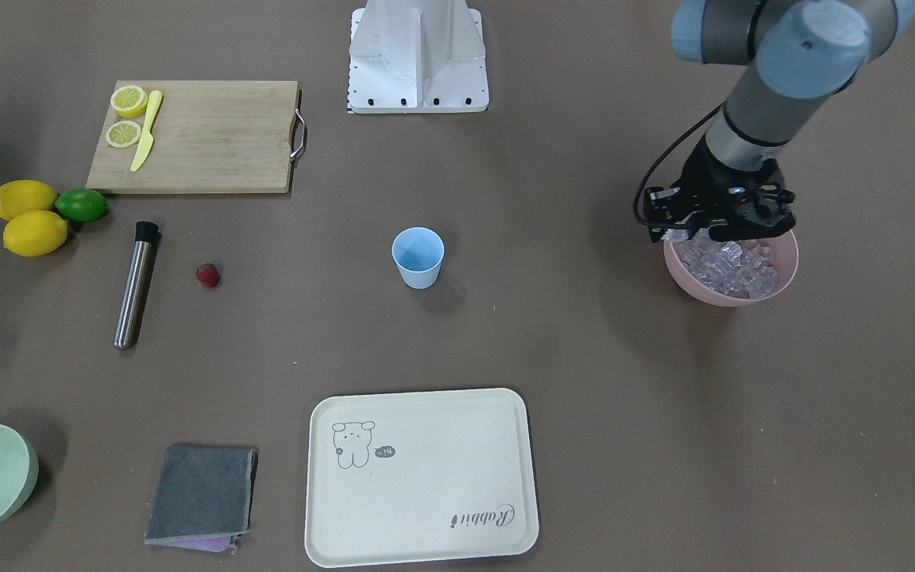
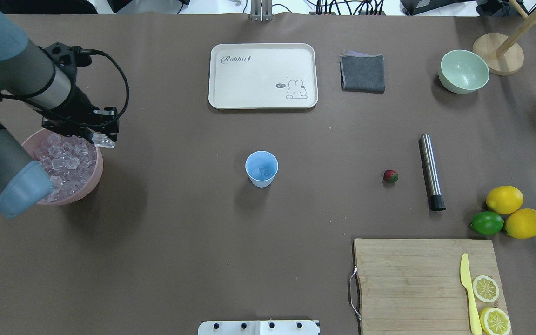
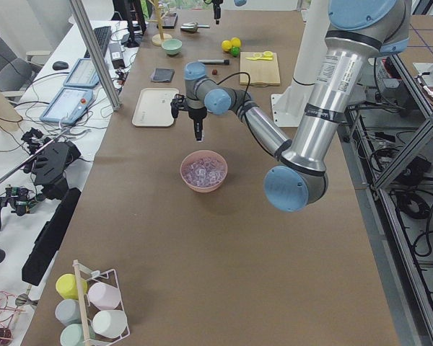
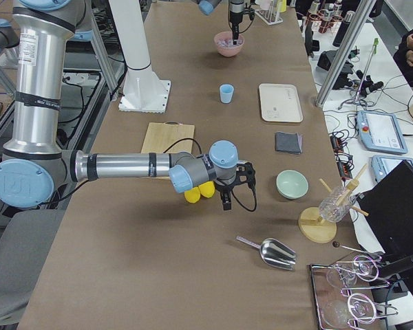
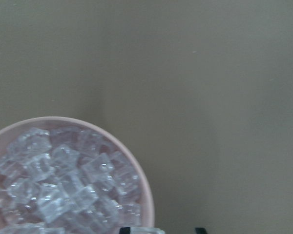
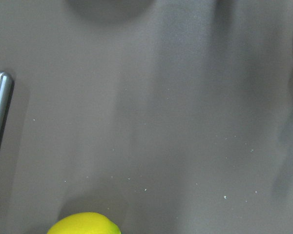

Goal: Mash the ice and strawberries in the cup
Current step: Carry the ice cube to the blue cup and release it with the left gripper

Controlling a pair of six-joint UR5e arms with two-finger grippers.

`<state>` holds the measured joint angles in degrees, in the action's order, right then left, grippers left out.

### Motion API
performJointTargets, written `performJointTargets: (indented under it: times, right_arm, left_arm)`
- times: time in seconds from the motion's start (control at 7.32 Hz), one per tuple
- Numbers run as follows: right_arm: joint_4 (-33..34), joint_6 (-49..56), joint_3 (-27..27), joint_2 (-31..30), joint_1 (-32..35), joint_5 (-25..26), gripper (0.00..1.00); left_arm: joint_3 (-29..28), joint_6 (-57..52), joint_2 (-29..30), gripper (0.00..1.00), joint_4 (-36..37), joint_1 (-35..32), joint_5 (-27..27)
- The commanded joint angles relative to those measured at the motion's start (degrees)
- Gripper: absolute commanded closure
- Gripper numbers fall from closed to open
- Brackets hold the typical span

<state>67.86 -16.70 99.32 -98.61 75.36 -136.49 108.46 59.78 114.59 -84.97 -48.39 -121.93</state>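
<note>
The ice (image 2: 65,163) lies heaped in a pink bowl (image 2: 92,188) at the robot's left end of the table, and one clear cube of it is pinched between the fingertips of the left gripper (image 2: 103,138), which hangs just above the bowl's far rim. The light blue cup (image 2: 261,168) stands upright near the middle of the table, well apart from the bowl, and a clear cube appears to lie in its bottom. The strawberry (image 2: 390,176) rests on the bare table to the cup's right, near a steel rod with a black end (image 2: 431,172). Beyond the rod, two lemons (image 2: 504,199) and a lime (image 2: 486,223) touch one another. The right gripper (image 4: 226,199) hovers over the table by those lemons; whether its jaws are parted or closed I cannot tell.
</note>
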Motion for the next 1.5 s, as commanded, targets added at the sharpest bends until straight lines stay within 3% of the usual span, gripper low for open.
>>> performJointTargets:
  times: [0.0,0.27,0.55,0.96,1.09,1.23,1.37]
  right_arm:
    - [-0.01,0.0,0.26,1.22,-0.39,0.09,0.0]
    - [-0.01,-3.4,0.35,4.38,-1.7,0.18,0.0]
    - [-0.01,-8.33,0.96,6.76,-4.42,0.35,0.0]
    - [0.08,-12.74,4.12,7.21,-6.89,0.61,0.0]
    - [0.08,-13.7,4.13,7.64,-7.42,0.53,0.0]
    - [0.08,-13.71,4.21,7.91,-7.86,0.53,0.0]
    - [0.08,-13.71,4.21,7.91,-8.04,0.53,0.0]
  left_arm:
    - [-4.99,8.66,10.17,1.0,0.15,4.78,0.38]
    - [-9.82,14.47,18.43,1.0,-0.46,10.3,5.17]
    - [-15.87,15.54,22.85,1.0,-4.48,12.0,6.09]
    - [-19.95,17.04,24.28,1.0,-8.9,14.02,6.88]
    - [-20.13,17.21,24.36,0.82,-8.9,14.54,6.97]
    - [-20.13,17.21,24.63,0.51,-8.9,14.64,6.97]
    - [-20.13,17.56,24.63,0.12,-8.99,14.81,6.97]
